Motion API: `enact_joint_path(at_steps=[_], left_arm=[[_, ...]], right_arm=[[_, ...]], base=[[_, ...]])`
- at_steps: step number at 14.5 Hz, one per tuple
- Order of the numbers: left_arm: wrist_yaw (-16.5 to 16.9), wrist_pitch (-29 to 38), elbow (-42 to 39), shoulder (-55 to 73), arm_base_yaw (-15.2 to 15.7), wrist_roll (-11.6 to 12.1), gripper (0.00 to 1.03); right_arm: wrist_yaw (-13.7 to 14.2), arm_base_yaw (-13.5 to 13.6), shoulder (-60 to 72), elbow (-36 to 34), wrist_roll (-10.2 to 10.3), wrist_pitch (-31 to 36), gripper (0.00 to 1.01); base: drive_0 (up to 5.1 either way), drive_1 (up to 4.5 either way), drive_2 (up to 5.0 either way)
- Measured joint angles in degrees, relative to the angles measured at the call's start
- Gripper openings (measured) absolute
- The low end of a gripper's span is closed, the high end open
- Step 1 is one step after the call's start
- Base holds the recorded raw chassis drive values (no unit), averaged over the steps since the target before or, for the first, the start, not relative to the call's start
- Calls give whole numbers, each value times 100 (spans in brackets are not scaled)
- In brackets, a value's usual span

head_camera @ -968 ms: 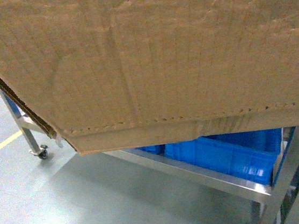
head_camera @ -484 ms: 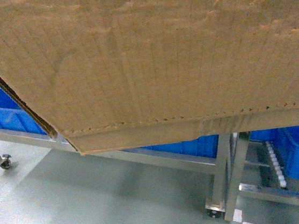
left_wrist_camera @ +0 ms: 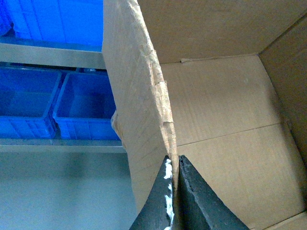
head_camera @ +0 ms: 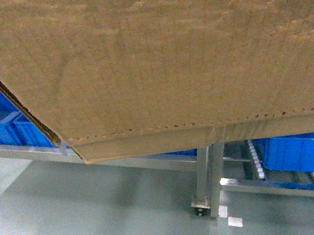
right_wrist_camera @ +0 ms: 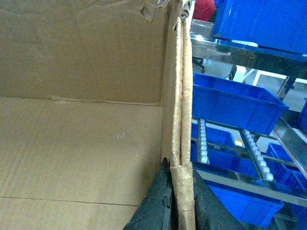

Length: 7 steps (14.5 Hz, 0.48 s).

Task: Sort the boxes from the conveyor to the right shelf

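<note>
Filling nearly our whole head view, the carton (head_camera: 156, 61) hangs in front of the shelf (head_camera: 208, 171), its perforated base edge above the grey floor (head_camera: 89, 216); blue bins (head_camera: 1, 121) sit on the rack behind it. In our left wrist view, the left gripper (left_wrist_camera: 175, 191) points upward, its dark fingers pinched together on the carton's torn left wall. In our right wrist view, the right gripper (right_wrist_camera: 178, 201) likewise clamps the doubled right wall, apparently tightly, beside roller rails (right_wrist_camera: 254, 153).

Warehouse or factory: metal shelf (head_camera: 210, 165) on wheels, roller rails (right_wrist_camera: 254, 153), rows of blue plastic bins (left_wrist_camera: 84, 103), smooth grey-green floor (head_camera: 100, 214).
</note>
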Motion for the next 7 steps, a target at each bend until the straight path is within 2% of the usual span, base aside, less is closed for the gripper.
enact_joint_path(at_steps=[7], left_arm=[[4, 9, 2, -2, 11, 0, 2]], right_arm=[[-4, 7, 0, 0, 2, 9, 3]], base=[[0, 0, 0]])
